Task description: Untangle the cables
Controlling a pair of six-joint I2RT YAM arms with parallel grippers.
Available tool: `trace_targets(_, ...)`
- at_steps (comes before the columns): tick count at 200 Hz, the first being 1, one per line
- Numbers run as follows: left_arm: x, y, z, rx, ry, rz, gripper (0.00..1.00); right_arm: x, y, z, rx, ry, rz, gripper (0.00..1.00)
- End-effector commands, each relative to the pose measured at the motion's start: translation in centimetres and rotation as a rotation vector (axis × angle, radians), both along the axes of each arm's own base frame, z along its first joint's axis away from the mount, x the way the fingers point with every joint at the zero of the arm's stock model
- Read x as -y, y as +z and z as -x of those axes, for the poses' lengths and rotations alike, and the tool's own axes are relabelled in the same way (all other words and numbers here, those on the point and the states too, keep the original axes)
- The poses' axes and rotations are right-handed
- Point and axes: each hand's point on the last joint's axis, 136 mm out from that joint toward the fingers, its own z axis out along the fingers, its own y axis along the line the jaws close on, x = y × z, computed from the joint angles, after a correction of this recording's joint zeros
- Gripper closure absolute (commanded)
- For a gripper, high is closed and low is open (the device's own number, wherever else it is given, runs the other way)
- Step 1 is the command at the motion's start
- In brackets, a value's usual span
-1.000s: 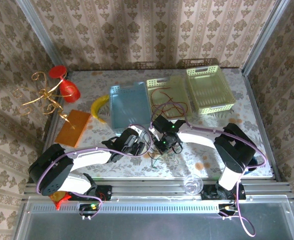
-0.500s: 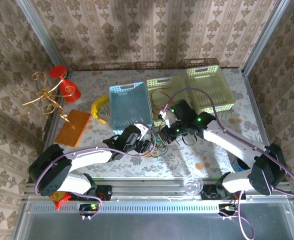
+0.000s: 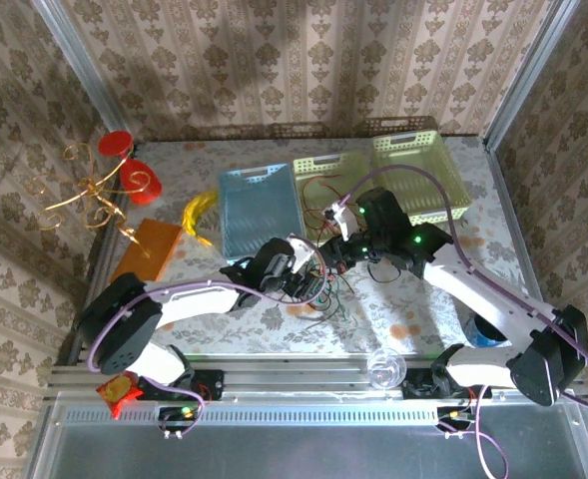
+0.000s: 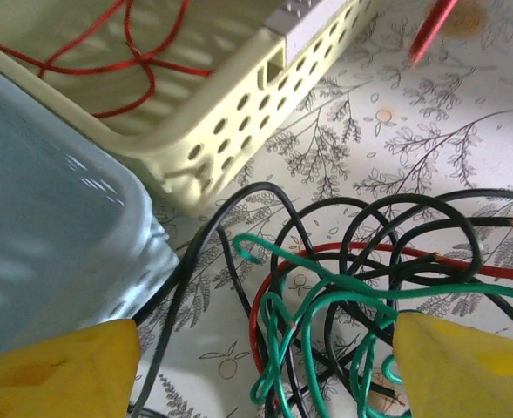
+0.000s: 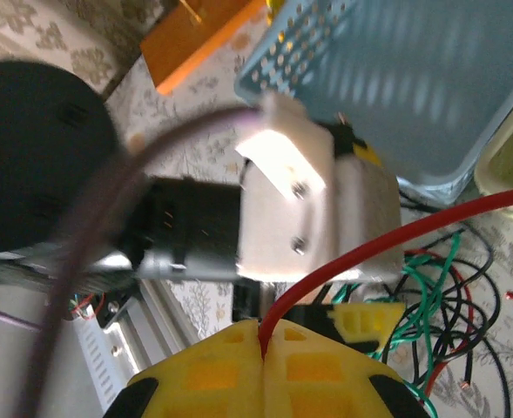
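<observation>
A red cable (image 5: 413, 228) is pinched by the right end effector (image 5: 263, 347); the left end effector (image 4: 265, 374) is spread wide, fingertips (image 4: 56, 366) cropped.

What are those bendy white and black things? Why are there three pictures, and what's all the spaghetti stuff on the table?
They are two robot arms bolted to the table. One picture looks down from above; the other two come from small cameras on the arms' wrists. Each arm ends in a two-fingered pincer. The spaghetti is a tangle of cables, black, red and green, lying on the table. The left pincer is open over the tangle. The right pincer is pinched shut on a red cable. There are also a blue basket, a pale yellow basket with a second red cable inside, a green-yellow basket and a banana.
</observation>
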Motion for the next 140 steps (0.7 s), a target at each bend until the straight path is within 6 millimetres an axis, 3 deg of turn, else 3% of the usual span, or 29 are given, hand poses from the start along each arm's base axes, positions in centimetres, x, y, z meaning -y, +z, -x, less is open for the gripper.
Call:
trace_targets(1, 0.4, -1.5, 1.0, -0.023, -0.061, -0.06, 0.25, 1.1, 5.3, -1.9, 0.129, -0.109, -0.095, 1.0)
trace_targets(67, -0.4, -4.5, 1.2, -0.063, -0.021, -0.125, 0.35, 5.3, 13.0, -3.5, 0.295, -0.311, -0.243, 1.0)
trace_targets(102, -0.7, -5.0, 1.1, -0.068, -0.007, -0.126, 0.57, 6.9, 16.8, -3.6, 0.361, -0.359, -0.312, 1.0)
trace_targets(140, -1.4, -5.3, 1.3, -0.072, 0.015, -0.134, 0.61, 9.3, 21.0, -4.0, 0.519, -0.446, -0.281, 1.0)
